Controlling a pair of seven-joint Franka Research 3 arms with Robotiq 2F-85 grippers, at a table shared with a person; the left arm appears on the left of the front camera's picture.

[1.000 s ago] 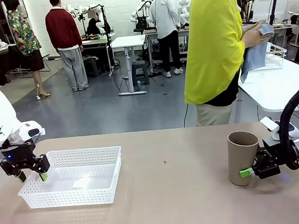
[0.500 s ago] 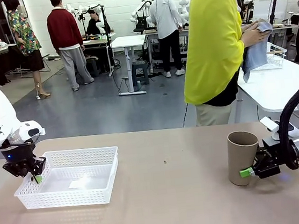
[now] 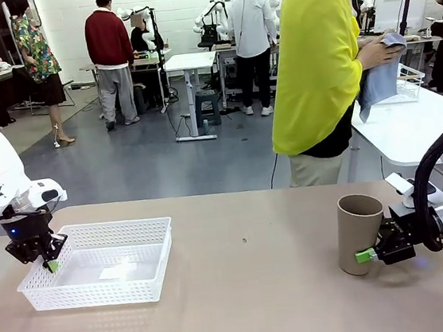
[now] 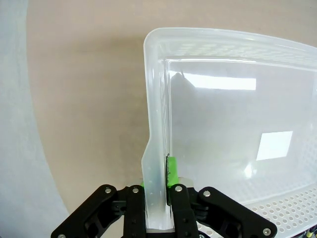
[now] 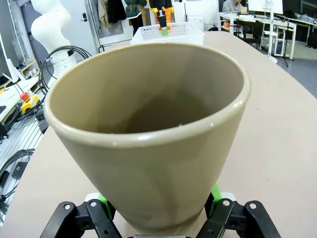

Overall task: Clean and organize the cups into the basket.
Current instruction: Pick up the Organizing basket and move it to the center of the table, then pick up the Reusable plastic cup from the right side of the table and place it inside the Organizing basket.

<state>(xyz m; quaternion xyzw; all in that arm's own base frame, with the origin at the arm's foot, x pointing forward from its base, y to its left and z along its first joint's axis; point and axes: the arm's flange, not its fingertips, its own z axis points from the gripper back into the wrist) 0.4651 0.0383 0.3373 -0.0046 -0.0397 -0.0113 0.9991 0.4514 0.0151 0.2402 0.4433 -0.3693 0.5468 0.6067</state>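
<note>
The white mesh basket sits at the left of the table. My left gripper is shut on its left wall; in the left wrist view the green pads pinch that thin wall between them. The basket holds nothing. A tan-brown cup stands upright at the right of the table. My right gripper comes in from the side and clasps its base. In the right wrist view the cup stands mouth up between the two green pads.
A person in a yellow top stands at the far side and rubs something with a blue-grey cloth. A second white table lies behind at the right. The tan tabletop between basket and cup is bare.
My left gripper has closed on the basket's left wall, and the basket has slid a little to the left with it. The right arm and the cup have not moved.
</note>
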